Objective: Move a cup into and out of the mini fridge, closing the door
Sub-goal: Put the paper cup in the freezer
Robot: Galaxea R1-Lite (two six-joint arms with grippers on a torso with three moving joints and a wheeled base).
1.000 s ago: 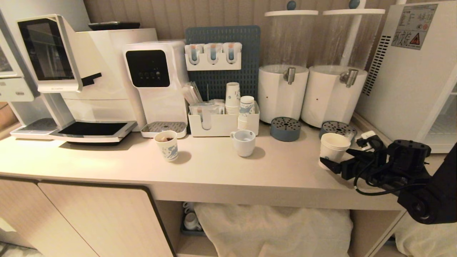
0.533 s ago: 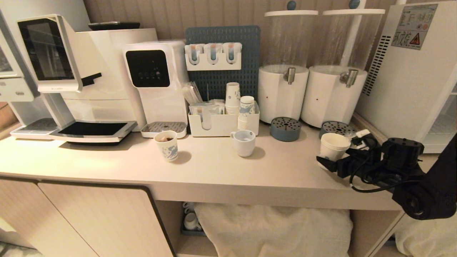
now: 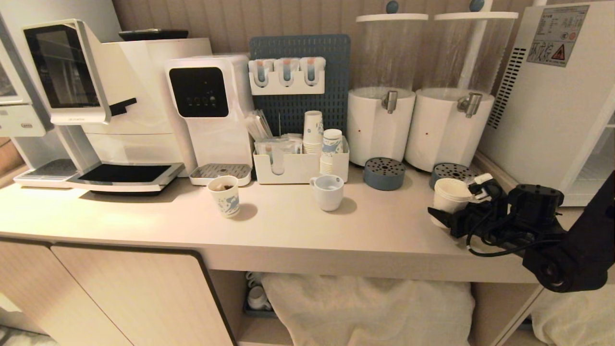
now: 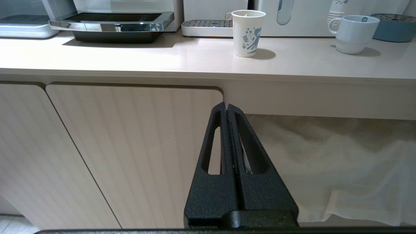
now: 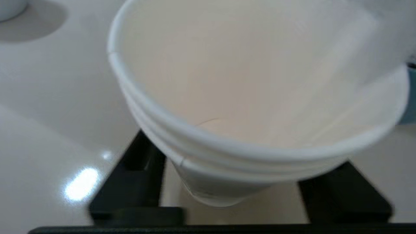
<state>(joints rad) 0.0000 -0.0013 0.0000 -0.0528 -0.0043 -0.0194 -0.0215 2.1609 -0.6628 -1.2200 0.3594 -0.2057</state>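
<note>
The cup [image 3: 449, 191], plain white paper with a layered rim, stands on the counter's right end before a grey drip tray. My right gripper [image 3: 451, 203] reaches in from the right, open, with one finger on each side of the cup's lower body. In the right wrist view the cup [image 5: 247, 81] fills the frame, and the black fingers [image 5: 136, 182] flank it with narrow gaps showing. Their tips are hidden under the rim. The mini fridge [image 3: 552, 110] stands at the far right. Its door [image 3: 588, 149] shows only edge-on. My left gripper [image 4: 226, 107] is shut and parked below the counter edge.
A white handled mug [image 3: 328, 191] and a blue-patterned paper cup [image 3: 225, 195] stand mid-counter. Two drink dispensers [image 3: 449, 127] with drip trays [image 3: 384, 173] stand behind the cup. Coffee machines [image 3: 120, 105] fill the left. A white plug [image 3: 483, 182] is fixed to the right gripper.
My right gripper has slid further toward the back left, so its fingers now flank the cup, and they have narrowed. The cup has shifted slightly. The left arm has not moved.
</note>
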